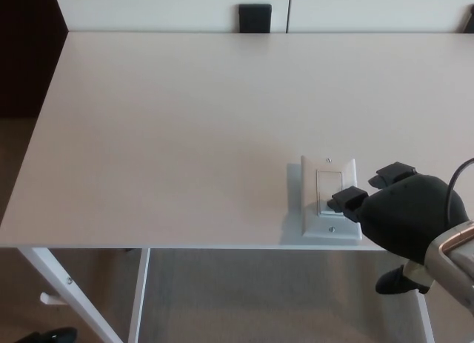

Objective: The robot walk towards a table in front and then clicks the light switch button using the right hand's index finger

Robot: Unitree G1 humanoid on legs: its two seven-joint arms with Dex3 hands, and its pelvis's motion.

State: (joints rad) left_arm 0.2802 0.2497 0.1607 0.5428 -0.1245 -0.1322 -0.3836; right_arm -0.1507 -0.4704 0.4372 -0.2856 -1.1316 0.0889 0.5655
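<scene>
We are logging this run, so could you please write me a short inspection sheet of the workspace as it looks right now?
Surface: white table, bare apart from the switch.
Job's things: white light switch plate lying flat near the table's front edge, its rocker partly hidden by a fingertip.
Clutter: nothing seen.
Hands: right hand at the switch, one finger stretched onto the lower rocker, holding nothing; left hand just in view at the bottom left corner.
Cables: a thin dark cable arcing above the right wrist.
Surroundings: white wall panels behind, a small black object at the far edge, white table legs below.
</scene>
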